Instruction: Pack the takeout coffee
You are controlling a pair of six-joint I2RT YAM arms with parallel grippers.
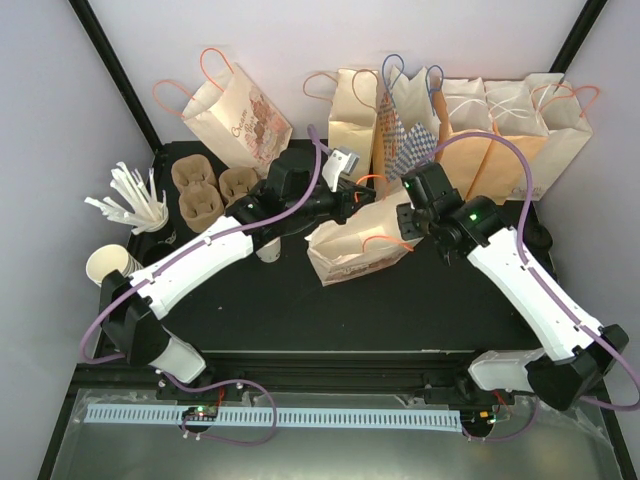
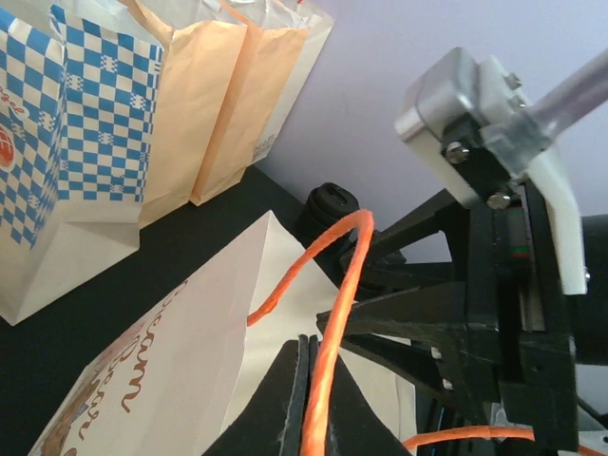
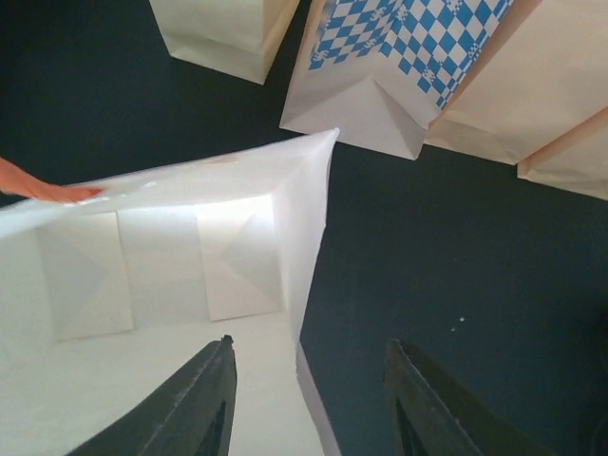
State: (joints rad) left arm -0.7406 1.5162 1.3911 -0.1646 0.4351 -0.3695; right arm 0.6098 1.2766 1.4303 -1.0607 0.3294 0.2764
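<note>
1. One kraft paper bag [image 1: 350, 258] stands upright mid-table. Its mouth faces the right wrist camera, showing smooth white creased walls.
2. About six more paper bags stand along the back wall. One is a blue-checked bag [image 1: 405, 118]; the rest are tan and overlap.
3. The left gripper [image 2: 309, 372] is closed, with the mid-table bag's twisted orange cord handle [image 2: 334, 304] looped over its fingers.
4. The right gripper [image 3: 313, 385] is parted, its fingers straddling the bag's rim and grasping nothing.
5. One small white cup [image 1: 268, 251] stands just beside the left arm. Its top is hidden, so I cannot tell if it is lidded.
6. At the left are two brown moulded-pulp cup carriers [image 1: 205, 190], one lidless paper cup [image 1: 110, 263] and one bundle of white stirrers [image 1: 130, 195].
</note>
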